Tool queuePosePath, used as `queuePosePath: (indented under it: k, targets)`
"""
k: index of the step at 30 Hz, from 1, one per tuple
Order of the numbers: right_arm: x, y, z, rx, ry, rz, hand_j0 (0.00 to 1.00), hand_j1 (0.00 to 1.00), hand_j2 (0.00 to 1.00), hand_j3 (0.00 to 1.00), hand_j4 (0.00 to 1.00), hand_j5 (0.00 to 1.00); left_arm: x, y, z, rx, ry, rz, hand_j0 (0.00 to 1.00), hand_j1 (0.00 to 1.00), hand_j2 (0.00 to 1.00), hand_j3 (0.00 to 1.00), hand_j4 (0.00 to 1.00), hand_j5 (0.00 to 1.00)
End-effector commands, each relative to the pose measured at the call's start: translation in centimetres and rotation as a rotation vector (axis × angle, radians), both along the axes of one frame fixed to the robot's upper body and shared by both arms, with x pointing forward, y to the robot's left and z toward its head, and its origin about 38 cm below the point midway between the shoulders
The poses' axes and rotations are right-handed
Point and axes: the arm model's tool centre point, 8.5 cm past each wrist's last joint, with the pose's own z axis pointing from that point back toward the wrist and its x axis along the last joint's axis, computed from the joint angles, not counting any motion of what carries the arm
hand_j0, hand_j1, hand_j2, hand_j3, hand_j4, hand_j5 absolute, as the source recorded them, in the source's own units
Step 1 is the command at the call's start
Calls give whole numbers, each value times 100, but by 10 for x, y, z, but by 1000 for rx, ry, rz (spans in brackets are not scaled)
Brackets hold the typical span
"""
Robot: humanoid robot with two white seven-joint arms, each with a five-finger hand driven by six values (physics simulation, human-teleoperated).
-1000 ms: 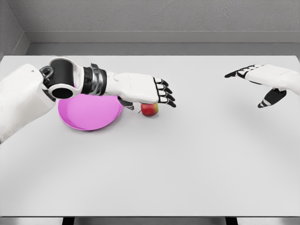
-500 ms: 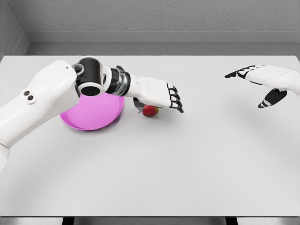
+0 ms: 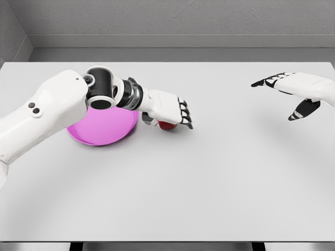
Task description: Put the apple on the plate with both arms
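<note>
Left of the middle, the left hand (image 3: 168,111) curls over the apple (image 3: 166,125) – I think it should grip snugly, then lift gently onto the pink plate (image 3: 99,130) – the right hand (image 3: 296,91) hangs open.

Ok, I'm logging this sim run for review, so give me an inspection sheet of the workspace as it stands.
Surface: white table, mostly bare.
Job's things: pink plate at left; red apple on the table just right of it, not on the plate, mostly hidden by the hand.
Clutter: nothing seen.
Grippers: left hand lies over the apple, fingers curled down around it; a firm grasp cannot be confirmed. Right hand hangs open at far right, away from both.
Cables: nothing seen.
Surroundings: grey wall behind the table.
</note>
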Motion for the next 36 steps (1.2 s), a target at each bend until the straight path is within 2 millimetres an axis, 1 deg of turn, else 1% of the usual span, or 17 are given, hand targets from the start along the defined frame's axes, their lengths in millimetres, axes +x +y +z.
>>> queuePosePath:
  k: [1,4,6,12,14,15,16,18,22,24,28,29,30,32,34,36]
  targets:
    - [0,0,0,0,0,-1,100,100,100,100,100,100,3,2,-3,8,5,14,100,100,100,100,100,100]
    - [0,-1,1,1,-1,-2,100,100,100,100,100,100,4,2,-5,12,6,19,100,100,100,100,100,100]
    - [0,-1,1,1,-1,-2,100,100,100,100,100,100,5,3,-7,18,8,21,96,96,96,96,96,96]
    - [0,-1,1,1,-3,-2,100,100,100,100,100,100,9,7,-11,42,2,39,95,95,95,95,95,95]
    - [0,0,1,1,-3,-1,100,100,100,100,100,100,9,8,-12,42,4,39,90,90,90,90,90,90]
    - [0,0,0,1,0,0,100,100,100,100,100,100,9,8,-12,40,3,40,83,83,83,83,83,83]
    - [0,0,1,1,-2,-1,100,100,100,100,100,100,9,8,-12,40,3,40,83,83,83,83,83,83]
    - [0,0,1,1,-2,-1,100,100,100,100,100,100,9,9,-14,44,6,43,77,77,77,77,77,77]
    - [0,1,0,2,-1,2,100,100,100,100,100,100,12,14,-18,52,14,61,74,74,74,74,74,74]
    - [0,0,1,3,-2,0,100,100,100,100,100,100,13,14,-18,51,13,62,65,65,65,65,65,65]
    - [0,0,1,3,-2,0,100,100,100,100,100,100,12,14,-18,51,15,62,50,50,50,50,50,50]
    - [0,0,1,3,-2,0,100,100,100,100,100,100,12,14,-18,48,16,63,49,49,49,49,49,49]
    - [0,0,1,3,-2,0,100,100,100,100,100,100,12,14,-18,47,16,63,44,44,44,44,44,44]
    - [0,0,1,3,-2,0,100,100,100,100,100,100,12,14,-18,46,18,63,42,42,42,42,42,42]
    - [0,0,1,3,-2,0,100,100,100,100,100,100,13,16,-17,39,22,68,31,31,31,31,31,31]
    - [0,0,1,3,-2,0,100,100,100,100,100,100,14,19,-14,29,25,75,30,30,30,30,30,30]
